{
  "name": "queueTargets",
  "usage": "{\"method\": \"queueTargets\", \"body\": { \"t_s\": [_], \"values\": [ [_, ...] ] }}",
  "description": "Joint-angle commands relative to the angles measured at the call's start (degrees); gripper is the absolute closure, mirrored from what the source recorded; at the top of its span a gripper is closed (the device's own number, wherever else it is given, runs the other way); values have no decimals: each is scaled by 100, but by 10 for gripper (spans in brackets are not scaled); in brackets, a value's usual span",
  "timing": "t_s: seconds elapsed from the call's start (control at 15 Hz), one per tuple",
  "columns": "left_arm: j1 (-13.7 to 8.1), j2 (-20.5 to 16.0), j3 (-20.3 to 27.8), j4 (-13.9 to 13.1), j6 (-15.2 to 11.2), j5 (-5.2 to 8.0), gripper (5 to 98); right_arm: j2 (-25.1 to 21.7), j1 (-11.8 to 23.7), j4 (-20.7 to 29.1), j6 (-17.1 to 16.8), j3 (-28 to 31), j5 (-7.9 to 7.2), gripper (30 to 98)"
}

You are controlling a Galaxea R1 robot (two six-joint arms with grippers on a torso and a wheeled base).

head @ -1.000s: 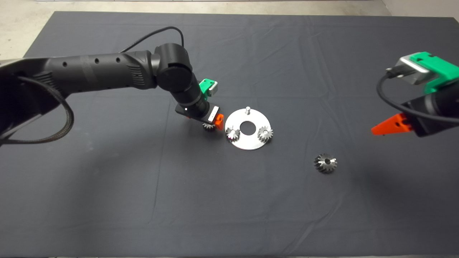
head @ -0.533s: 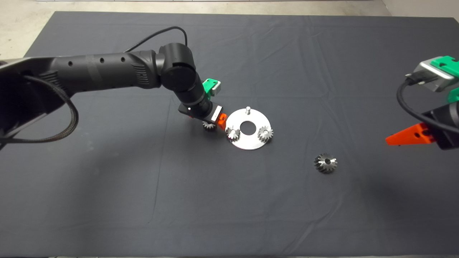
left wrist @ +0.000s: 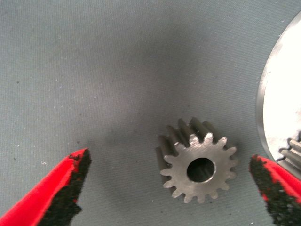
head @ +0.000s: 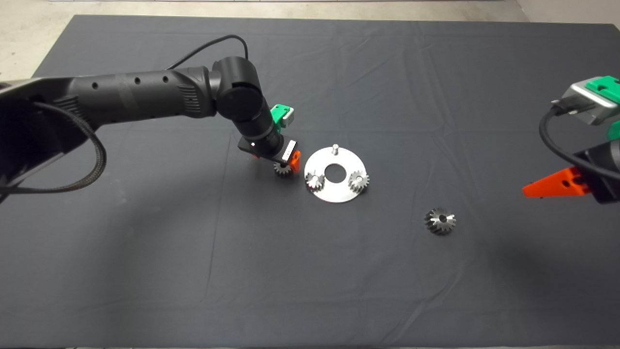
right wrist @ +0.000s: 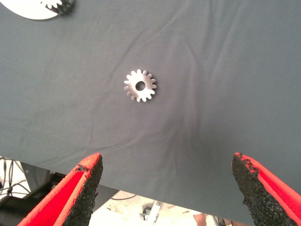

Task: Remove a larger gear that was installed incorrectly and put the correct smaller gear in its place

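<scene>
The dark mat [head: 145, 271] carries the round steel plate [head: 336, 193] near its middle, with two small gears seated on pegs and a third peg [head: 334, 148] standing bare at the far edge — so the wrong gear is already off. That larger gear [head: 440, 221] lies flat on the mat, well apart from the plate on the right arm's side; the right wrist view shows it alone on the cloth. The right gripper [head: 533, 189] has pulled further back toward the right edge over the last second, its fingers spread wide and holding nothing. The left gripper [left wrist: 171, 188] has shifted only slightly, settling over the smaller gear [left wrist: 197, 165], which lies flat on the mat just beside the plate's rim. Its fingers are apart, one on each side of the gear and not touching it. The pick is lined up but not yet made; closing should come next, then seating the gear on the bare peg.
</scene>
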Motion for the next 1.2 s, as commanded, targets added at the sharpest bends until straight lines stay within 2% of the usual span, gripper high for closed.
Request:
{"method": "queueTargets", "body": {
  "t_s": [0.0,0.67,0.73,0.93,1.0,1.13],
  "values": [
    [-55,26,85,14,31,16,182,-83,116,183,52,76,-317,556],
    [-55,124,200,5,93,17,289,-91,204,183,45,68,-335,557],
    [-55,124,191,5,93,17,322,-91,204,183,45,63,-335,556],
    [-55,159,165,5,101,43,346,-91,209,183,45,50,-343,556],
    [-55,159,177,5,110,43,387,-91,213,183,45,50,-343,556],
    [-55,159,183,5,119,52,389,-91,213,183,45,50,-343,556]
  ]
}}
